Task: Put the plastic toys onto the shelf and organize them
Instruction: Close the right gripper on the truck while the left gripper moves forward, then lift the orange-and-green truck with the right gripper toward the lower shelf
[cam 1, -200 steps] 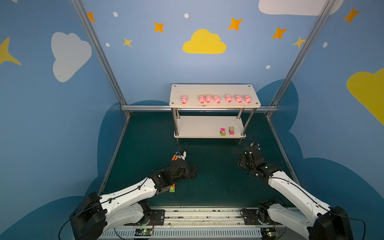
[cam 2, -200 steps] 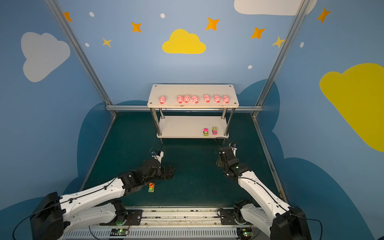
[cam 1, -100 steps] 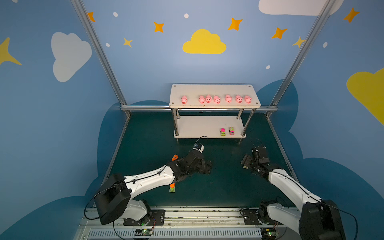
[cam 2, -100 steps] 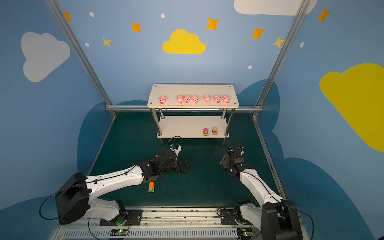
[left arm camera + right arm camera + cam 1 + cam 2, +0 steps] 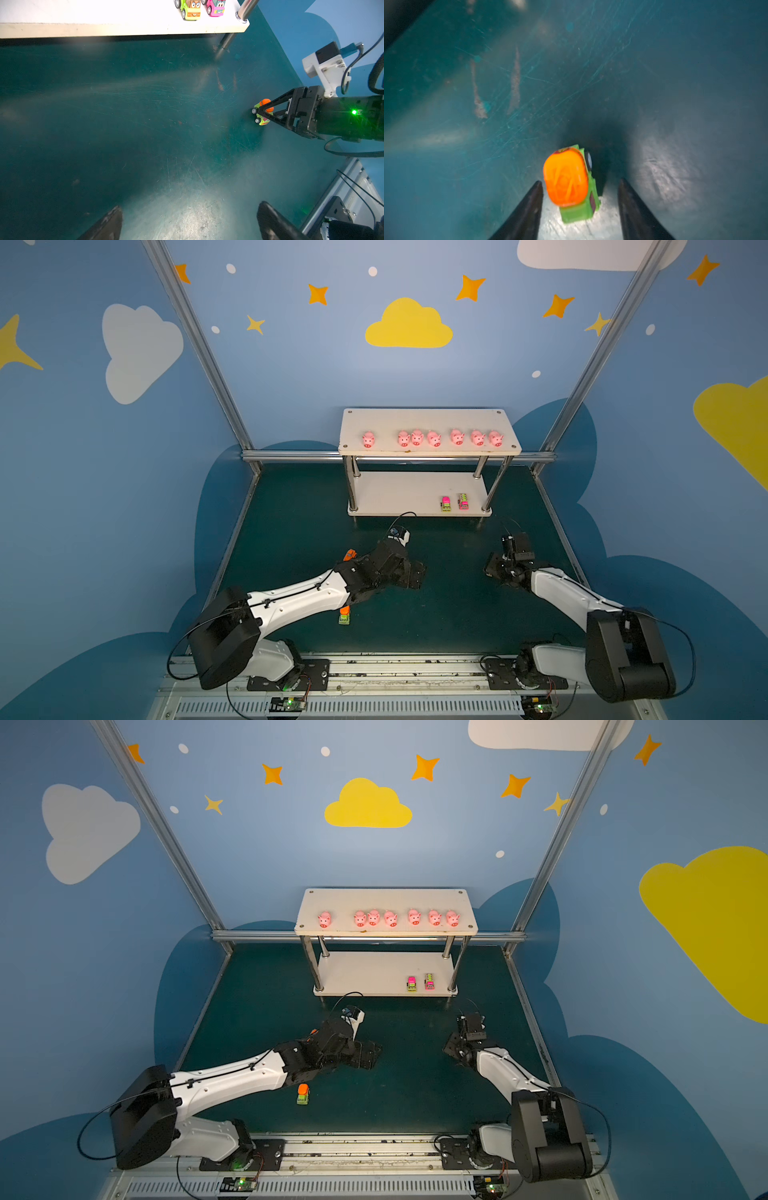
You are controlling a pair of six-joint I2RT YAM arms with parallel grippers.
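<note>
Several pink pigs (image 5: 434, 438) stand in a row on the top board of the shelf (image 5: 428, 418). Two toy vehicles (image 5: 445, 504) sit on its lower board (image 5: 104, 12). A lime vehicle with an orange drum (image 5: 566, 178) stands on the mat between the fingers of my right gripper (image 5: 580, 181). One finger is close to the drum and a gap shows on the other side. In the left wrist view this vehicle (image 5: 262, 120) sits at the right gripper's (image 5: 259, 111) tips. My left gripper (image 5: 190, 205) is open over bare mat. Another orange and green vehicle (image 5: 302, 1094) lies beside the left arm.
An orange toy (image 5: 350, 554) peeks out behind the left wrist. The shelf's metal posts (image 5: 352, 489) stand at the far middle of the green mat. Aluminium frame bars (image 5: 395, 456) border the mat, and the arms' base rail (image 5: 374, 668) runs along the near edge.
My left gripper has swung to the right, toward the middle of the mat, staying open. The right wrist has turned and settled over the orange-drum vehicle, its jaws narrower than before.
</note>
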